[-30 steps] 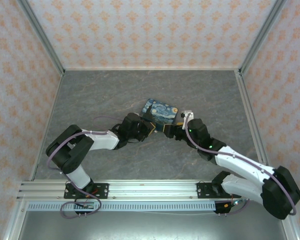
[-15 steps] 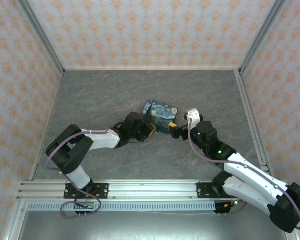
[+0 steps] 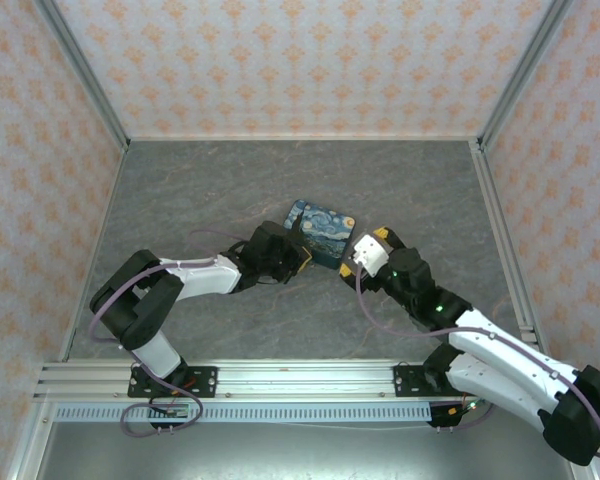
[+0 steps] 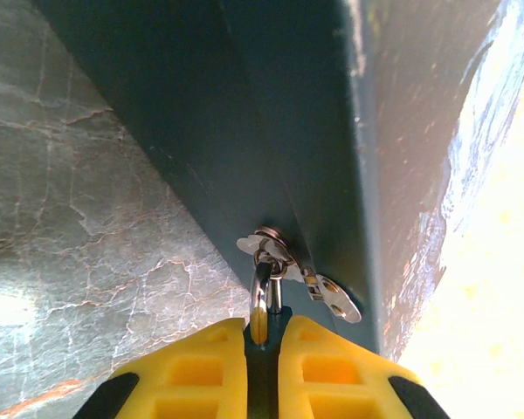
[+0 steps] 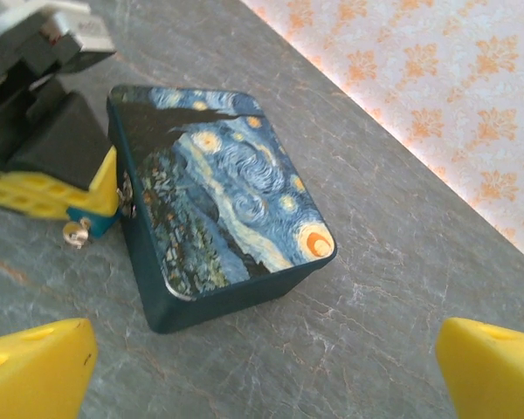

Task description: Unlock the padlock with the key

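Left gripper (image 4: 264, 330) clamped shut on padlock (image 5: 103, 222) at tin (image 5: 236, 201) hasp. Right gripper (image 5: 262, 353) wide open, empty, near. Padlock sits ahead-left of its fingers. Metal bit dangling beside padlock, probably key (image 5: 74, 232).

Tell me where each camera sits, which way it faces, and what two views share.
Top external: above and behind the bases, looking down at the table; left arm and right arm show.
Left wrist: on the left hand, facing the tin and its hasp; shut yellow fingers show.
Right wrist: on the right hand, facing the tin's lid; spread fingertips show.
Shared: both wrist views catch the padlock at the hasp.
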